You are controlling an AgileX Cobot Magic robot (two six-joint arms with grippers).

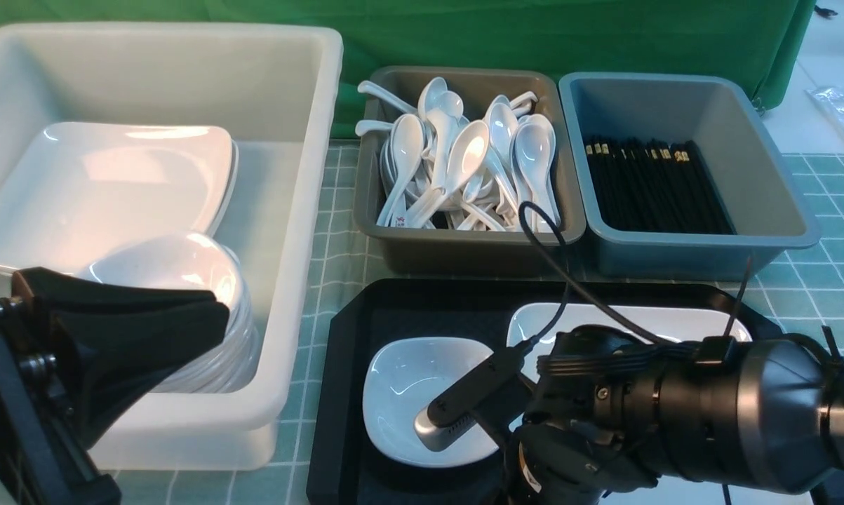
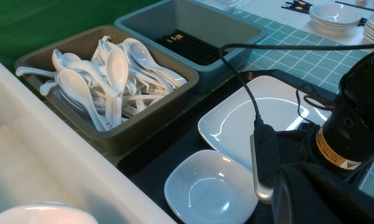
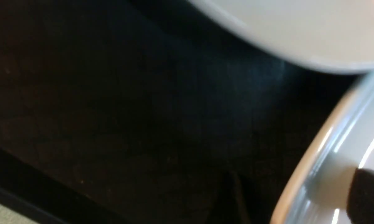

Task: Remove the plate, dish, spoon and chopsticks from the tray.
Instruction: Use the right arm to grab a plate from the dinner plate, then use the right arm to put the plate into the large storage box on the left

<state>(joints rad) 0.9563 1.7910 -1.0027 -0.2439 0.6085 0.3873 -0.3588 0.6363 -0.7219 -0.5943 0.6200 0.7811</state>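
White glossy rounded-square dish (image 1: 402,393) on black tray (image 1: 429,308)

A white tub (image 1: 183,77), brown bin (image 1: 464,256) and blue-grey bin (image 1: 674,261) stand abreast.

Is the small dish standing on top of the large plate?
No, the dish stands on the floor of the tray beside the plate, not on it.

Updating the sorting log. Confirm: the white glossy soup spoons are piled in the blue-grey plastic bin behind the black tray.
Wrong bin. The white glossy soup spoons are piled in the brown-grey plastic bin behind the black rectangular tray; the front view shows it.
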